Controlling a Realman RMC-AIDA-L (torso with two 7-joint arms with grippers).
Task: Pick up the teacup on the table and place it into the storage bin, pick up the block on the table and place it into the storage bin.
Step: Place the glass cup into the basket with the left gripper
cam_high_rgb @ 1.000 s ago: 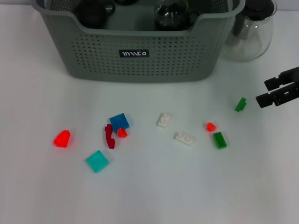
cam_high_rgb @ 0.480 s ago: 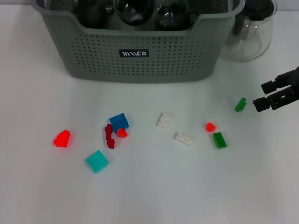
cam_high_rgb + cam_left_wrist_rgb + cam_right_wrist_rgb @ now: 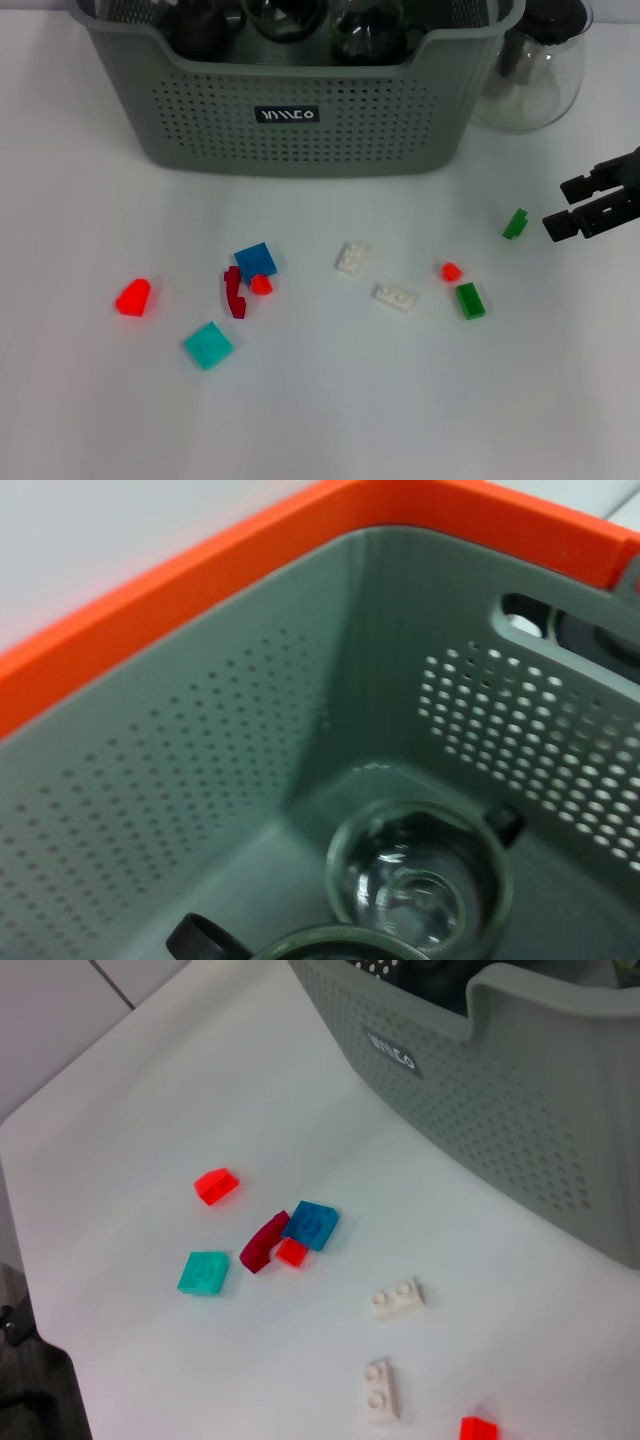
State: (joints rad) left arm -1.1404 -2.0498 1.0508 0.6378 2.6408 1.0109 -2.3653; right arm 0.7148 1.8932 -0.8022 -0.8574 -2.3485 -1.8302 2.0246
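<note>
The grey-green storage bin [image 3: 300, 120] stands at the back of the table. Three glass teacups [image 3: 285, 20] lie inside it. The left wrist view looks down into the bin [image 3: 200, 810] at two teacups [image 3: 415, 890]; my left gripper itself does not show. No teacup is on the table. Several blocks are scattered in front of the bin, among them a small green block [image 3: 515, 223]. My right gripper [image 3: 556, 205] hovers open and empty just right of that green block.
A clear glass pot [image 3: 530, 65] stands right of the bin. On the table lie a red block [image 3: 132, 297], teal block [image 3: 208, 345], blue block [image 3: 256, 261], dark red piece [image 3: 234, 292], two white bricks [image 3: 351, 257], another green block [image 3: 469, 300] and a small red one [image 3: 451, 271].
A third teacup has appeared in the middle of the bin. My right gripper has shifted slightly left and down toward the small green block, then held still.
</note>
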